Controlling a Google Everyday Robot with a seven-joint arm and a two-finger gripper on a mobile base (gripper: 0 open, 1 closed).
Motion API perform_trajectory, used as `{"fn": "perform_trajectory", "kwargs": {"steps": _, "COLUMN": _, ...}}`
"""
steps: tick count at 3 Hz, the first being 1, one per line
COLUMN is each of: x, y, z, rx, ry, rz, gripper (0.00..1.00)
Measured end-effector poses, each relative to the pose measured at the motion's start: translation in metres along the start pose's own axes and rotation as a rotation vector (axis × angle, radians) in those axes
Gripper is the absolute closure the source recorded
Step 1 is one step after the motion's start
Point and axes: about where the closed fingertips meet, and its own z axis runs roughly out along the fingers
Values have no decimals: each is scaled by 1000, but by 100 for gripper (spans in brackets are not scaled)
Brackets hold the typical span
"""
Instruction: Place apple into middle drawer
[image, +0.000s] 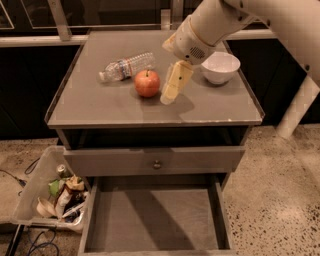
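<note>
Single-arm approach to the fruit. The gripper (169, 97) hangs low over the cabinet top (100, 107), its cream-coloured tip slanted down toward the surface; whether it is spread or closed cannot be told from this angle, and it holds nothing. The apple (147, 83) stands upright on the top, just beside the gripper tip on the side toward the water bottle (126, 66), apparently not yet touched; the bottle lies on its side just beyond the apple, away from the gripper. The white bowl (220, 66) sits on the opposite side of the gripper, near the wrist housing. The middle drawer (155, 220) is pulled out well below and in front of the gripper, its grey floor bare; a closed drawer front (157, 163) lies between it and the top.

Likely step: closing in for the grasp; the placement has not begun.

Hazards, as judged: a sideways nudge from the slanted tip could roll the round apple into the bottle, or off the edge; a grip taken off-centre could squeeze it out; in the carry down, a release short of the open box could drop it on the closed front or beside the rubbish bin (45, 195).
</note>
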Motion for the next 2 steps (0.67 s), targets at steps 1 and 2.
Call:
{"fn": "perform_trajectory", "kwargs": {"steps": 1, "x": -9, "y": -11, "z": 25, "rx": -4, "ry": -9, "rz": 6, "gripper": 0}}
{"fn": "perform_trajectory", "kwargs": {"steps": 2, "x": -8, "y": -23, "z": 42, "rx": 6, "ry": -18, "rz": 31, "gripper": 0}}
